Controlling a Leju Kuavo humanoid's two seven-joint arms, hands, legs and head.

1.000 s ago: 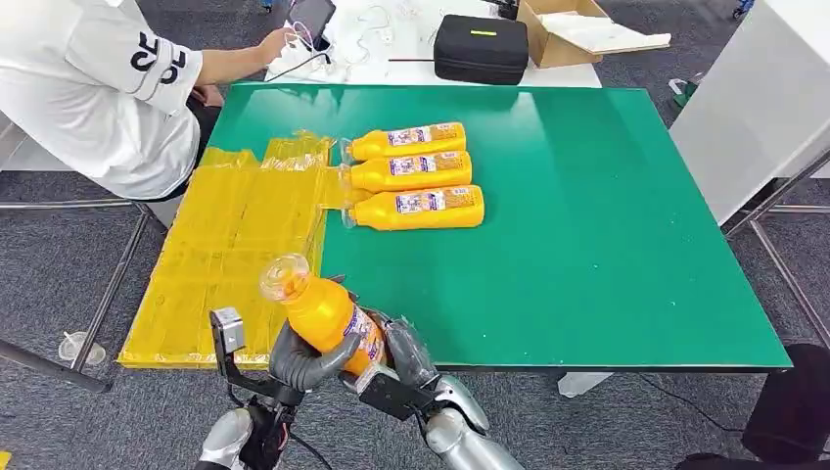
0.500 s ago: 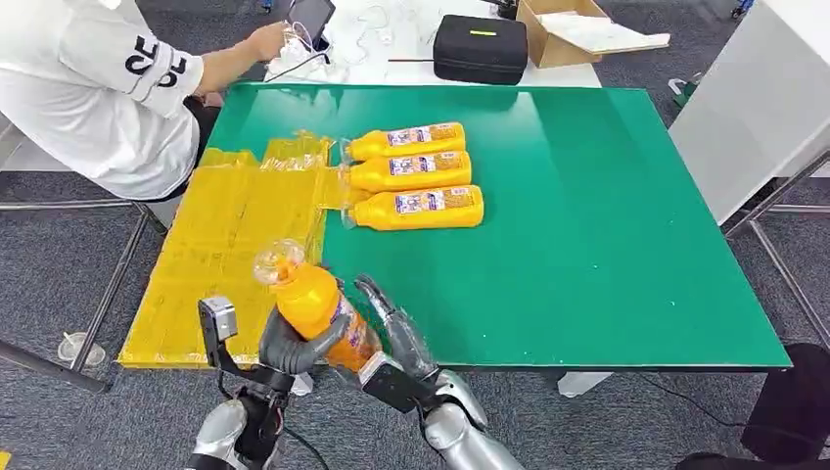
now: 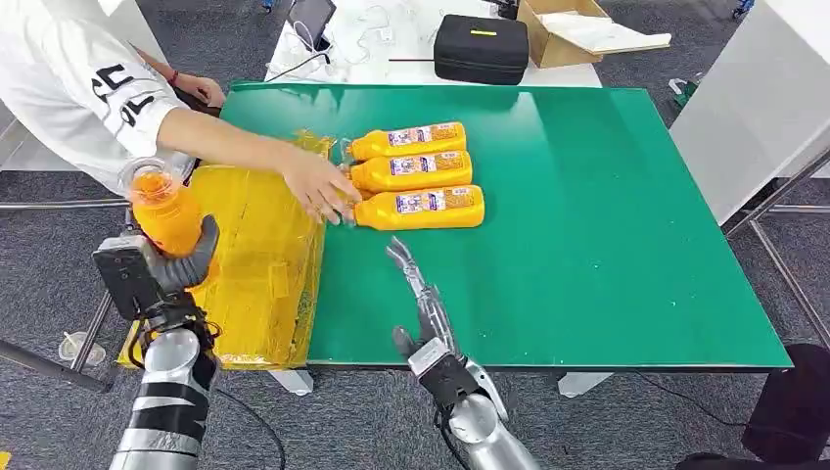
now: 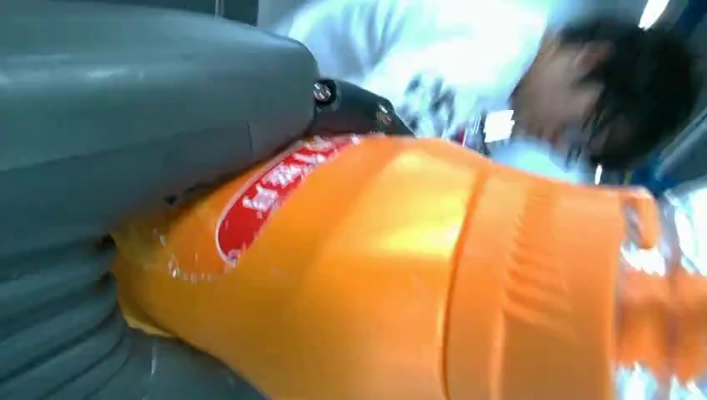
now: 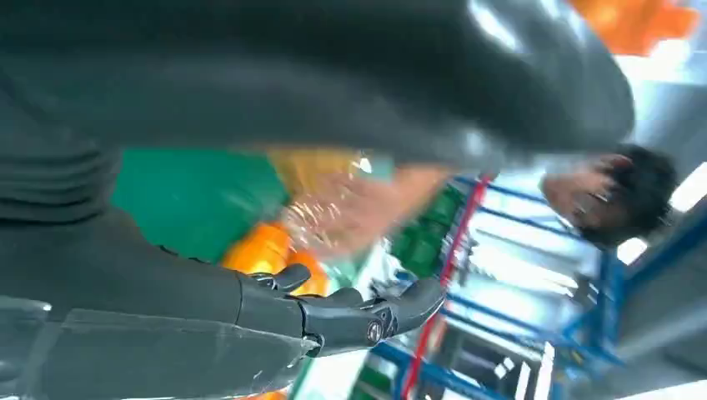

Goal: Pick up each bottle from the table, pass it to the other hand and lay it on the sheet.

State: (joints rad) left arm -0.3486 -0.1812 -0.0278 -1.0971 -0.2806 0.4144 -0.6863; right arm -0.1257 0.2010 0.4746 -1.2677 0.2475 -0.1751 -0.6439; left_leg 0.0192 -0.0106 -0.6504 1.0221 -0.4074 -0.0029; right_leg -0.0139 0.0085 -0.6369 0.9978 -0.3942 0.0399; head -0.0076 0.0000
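My left hand (image 3: pixel 174 266) grips an orange bottle (image 3: pixel 163 209) upright at the left edge of the yellow sheet (image 3: pixel 250 250), clear cap end up. Close up, the same bottle (image 4: pixel 400 275) lies against the grey left hand (image 4: pixel 125 150). My right hand (image 3: pixel 423 299) stands over the green table (image 3: pixel 607 225) near its front edge, fingers straight and apart, holding nothing; its dark fingers (image 5: pixel 350 317) show spread. Three orange bottles (image 3: pixel 416 177) lie side by side on the table beside the sheet. A person's hand (image 3: pixel 318 183) reaches across the sheet and touches their cap ends.
A person in a white shirt (image 3: pixel 69 78) leans in from the far left. Behind the green table, a white table carries a black case (image 3: pixel 482 47), a cardboard box (image 3: pixel 577 29) and cables. A white cabinet (image 3: pixel 754 108) stands at the right.
My left hand carried the bottle away from the right hand, up and left to the sheet's left edge. The right hand let go and opened. The person's arm reached over to the lying bottles.
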